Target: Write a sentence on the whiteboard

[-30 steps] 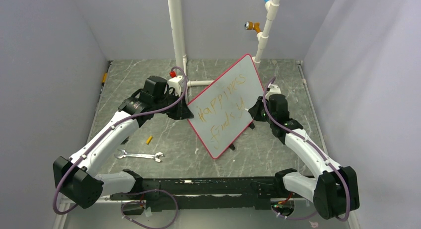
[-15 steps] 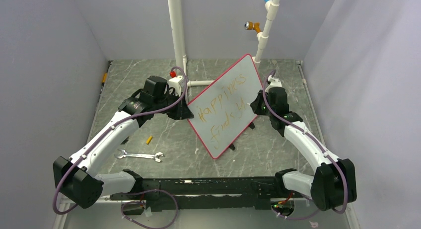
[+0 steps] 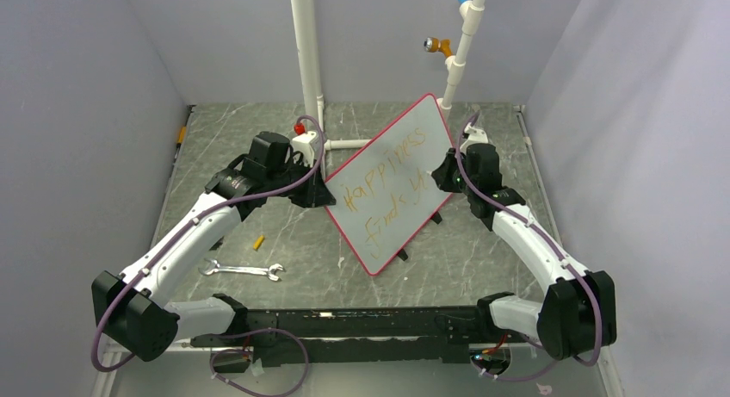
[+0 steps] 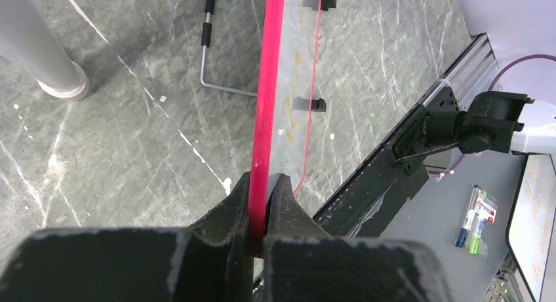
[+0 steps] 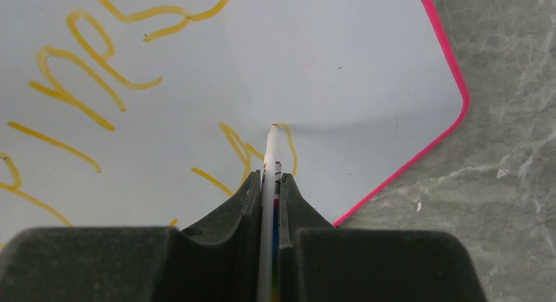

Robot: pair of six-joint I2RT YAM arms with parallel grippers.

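The whiteboard [image 3: 392, 186], white with a red-pink frame, stands tilted on the grey table. My left gripper [image 3: 320, 195] is shut on its left edge; in the left wrist view the jaws [image 4: 264, 177] pinch the pink frame [image 4: 270, 86]. The orange-yellow sentence [image 3: 386, 171] runs in two lines across the board. My right gripper [image 3: 440, 176] is at the board's right side, shut on a white marker [image 5: 269, 151]. The marker's tip touches the board [image 5: 367, 66] at the last orange strokes [image 5: 239, 145], near the rounded corner.
A silver wrench [image 3: 243, 269] and a small yellow cap [image 3: 257, 242] lie left of the board. White pipes [image 3: 307, 61] rise behind it, one with an orange fitting [image 3: 441, 46]. A bent metal rod [image 4: 216, 53] lies behind the board. The walls close in on both sides.
My right gripper has moved a little farther up along the board's right side with the marker. The left arm and the board have stayed still.
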